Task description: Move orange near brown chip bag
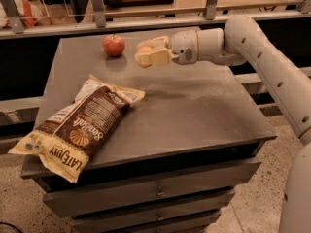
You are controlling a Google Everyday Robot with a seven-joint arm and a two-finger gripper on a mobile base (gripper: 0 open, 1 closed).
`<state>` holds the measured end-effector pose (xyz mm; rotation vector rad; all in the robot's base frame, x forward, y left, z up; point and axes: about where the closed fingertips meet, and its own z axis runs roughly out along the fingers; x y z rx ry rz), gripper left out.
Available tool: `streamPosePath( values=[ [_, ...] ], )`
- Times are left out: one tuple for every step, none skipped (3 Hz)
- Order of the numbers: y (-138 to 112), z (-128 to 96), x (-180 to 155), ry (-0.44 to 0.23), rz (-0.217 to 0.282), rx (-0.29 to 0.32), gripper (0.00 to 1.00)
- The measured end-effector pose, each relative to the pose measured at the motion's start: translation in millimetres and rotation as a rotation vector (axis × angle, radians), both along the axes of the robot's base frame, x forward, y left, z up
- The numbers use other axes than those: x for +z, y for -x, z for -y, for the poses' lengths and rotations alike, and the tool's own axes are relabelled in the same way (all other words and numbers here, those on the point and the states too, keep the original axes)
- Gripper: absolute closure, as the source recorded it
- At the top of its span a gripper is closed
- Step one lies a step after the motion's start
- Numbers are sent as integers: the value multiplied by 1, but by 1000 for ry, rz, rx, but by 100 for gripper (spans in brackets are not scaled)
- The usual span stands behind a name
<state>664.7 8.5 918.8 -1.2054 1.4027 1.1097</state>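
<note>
The orange point(144, 49) is small and round, held between the cream fingers of my gripper point(146, 55) above the back middle of the grey cabinet top point(194, 106). The fingers cover most of it. The gripper is shut on the orange and sits just right of the red apple point(113, 45). The brown chip bag point(80, 125) lies flat at the front left, its lower end hanging over the front edge. The orange is well apart from the bag, up and to its right.
The cabinet has drawers point(146, 198) below its front edge. A metal rail point(146, 21) and shelving run behind the top. My white arm point(262, 57) reaches in from the right, over the right back corner.
</note>
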Motion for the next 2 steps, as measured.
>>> streamPosePath(
  values=[
    [29,-16,-18,84,-22,46,100],
    [43,-20,-41,159,-38,46,100]
  ],
)
